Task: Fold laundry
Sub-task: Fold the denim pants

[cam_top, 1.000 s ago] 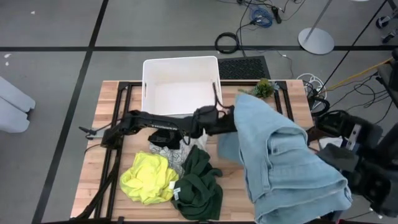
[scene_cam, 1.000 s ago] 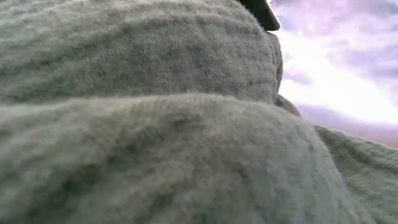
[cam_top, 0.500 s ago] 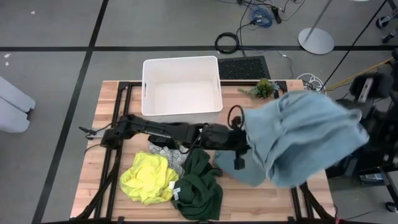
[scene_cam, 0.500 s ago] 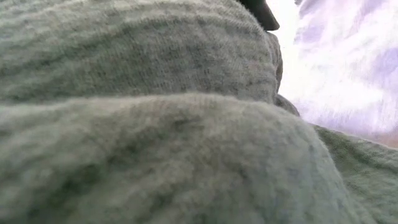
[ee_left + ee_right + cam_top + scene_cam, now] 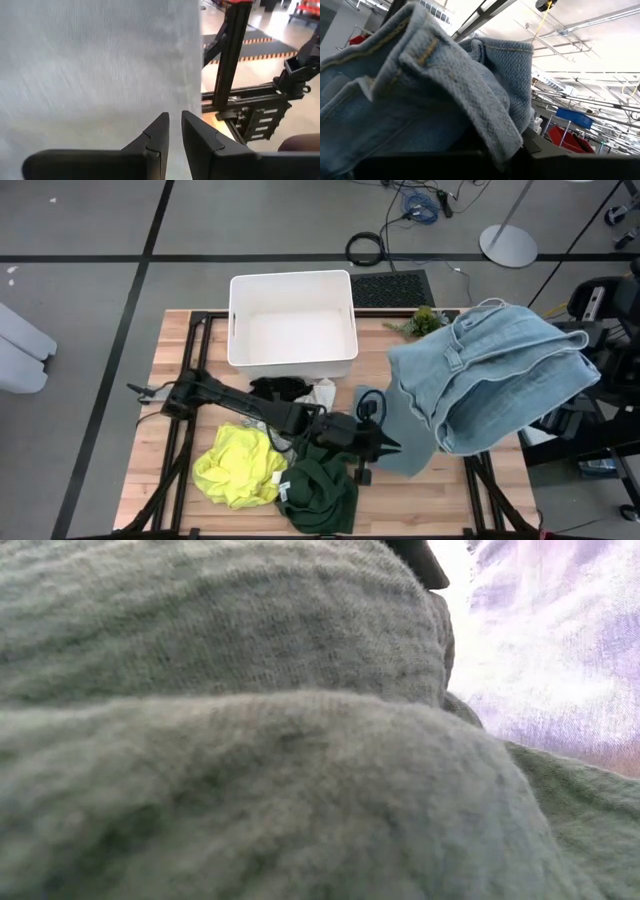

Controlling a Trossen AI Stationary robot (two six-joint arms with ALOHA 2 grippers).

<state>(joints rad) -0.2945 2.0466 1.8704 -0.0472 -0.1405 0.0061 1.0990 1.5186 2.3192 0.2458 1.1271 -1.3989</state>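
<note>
We see the light blue garment (image 5: 490, 375), thick denim with seams and a waistband, bunched and lifted above the table's right side. The right gripper (image 5: 495, 160) is clamped on its folded edge. The left gripper (image 5: 385, 447) is beside its lower hanging corner.
</note>
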